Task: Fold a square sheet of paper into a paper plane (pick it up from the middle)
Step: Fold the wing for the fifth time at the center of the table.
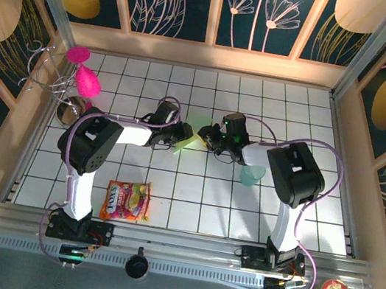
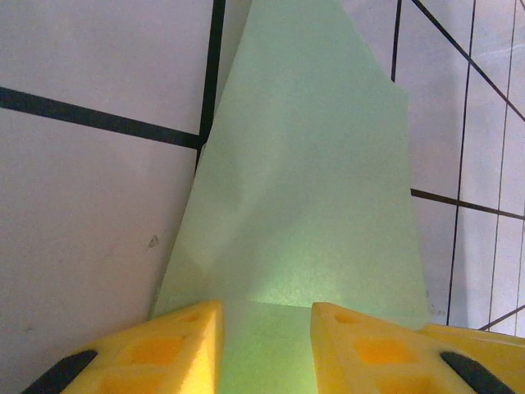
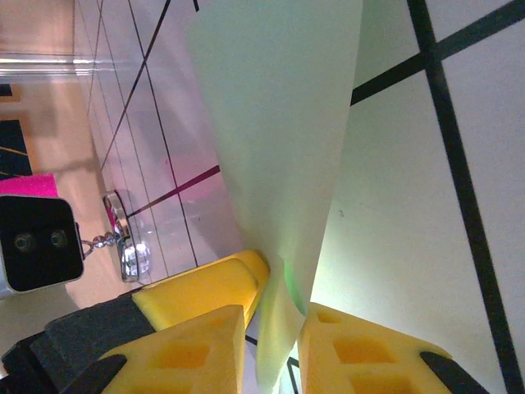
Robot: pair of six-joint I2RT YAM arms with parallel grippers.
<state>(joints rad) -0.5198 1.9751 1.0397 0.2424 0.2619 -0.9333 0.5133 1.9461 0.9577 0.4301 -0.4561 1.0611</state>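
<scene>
Two hands meet mid-frame overhead on the part-folded sheet of paper (image 1: 197,129). The left hand (image 2: 267,316) is part-open, straddling it on the desk (image 2: 82,205). The right hand (image 3: 279,324) has an edge between narrowed fingers; whether it's pinched, can't tell. The risk: a loose hold lets the thin sheet slide, skewing the crease.

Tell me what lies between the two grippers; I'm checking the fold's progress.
The pale green paper lies there, bridging the left gripper and right gripper in the top view.
</scene>
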